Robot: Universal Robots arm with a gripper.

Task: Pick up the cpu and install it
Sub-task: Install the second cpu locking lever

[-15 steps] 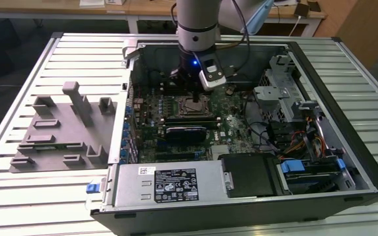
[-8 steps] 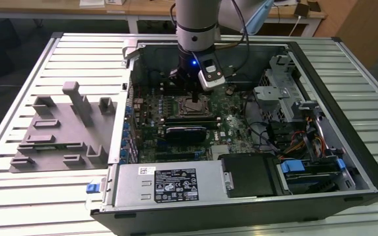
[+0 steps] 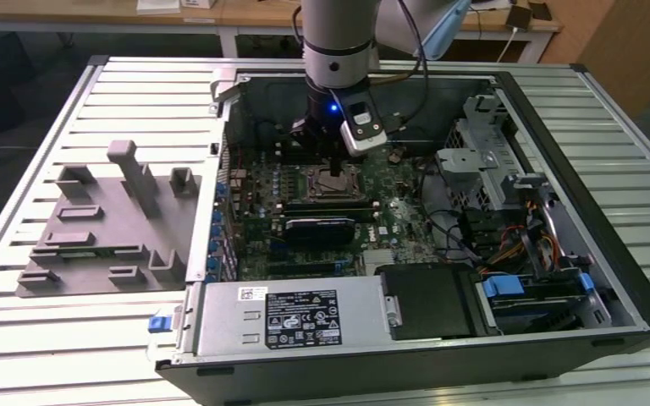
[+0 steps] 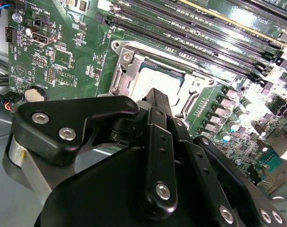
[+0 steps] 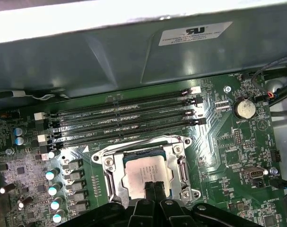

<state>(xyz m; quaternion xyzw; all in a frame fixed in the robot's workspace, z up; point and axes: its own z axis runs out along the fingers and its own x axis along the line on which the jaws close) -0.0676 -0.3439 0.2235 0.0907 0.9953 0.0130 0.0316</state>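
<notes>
The cpu (image 5: 142, 169), a silvery square chip, lies flat inside the metal-framed motherboard socket (image 5: 110, 176), also seen as the cpu (image 4: 152, 79) in the second wrist view. My gripper (image 5: 152, 187) hangs right over the chip's near edge with its two black fingers pressed together, nothing between them. Whether the tips touch the chip I cannot tell. In the exterior view the gripper (image 3: 332, 166) stands upright inside the open computer case, directly above the socket (image 3: 334, 181). In the second wrist view the gripper (image 4: 157, 98) hides part of the chip.
Black memory slots (image 5: 124, 122) run beside the socket, with the grey case wall (image 5: 134, 47) behind them. A coin battery (image 5: 243, 108) sits on the board. A grey fixture block (image 3: 111, 222) lies at the exterior view's left; power supply (image 3: 291, 318) and drive cage (image 3: 494, 156) crowd the case.
</notes>
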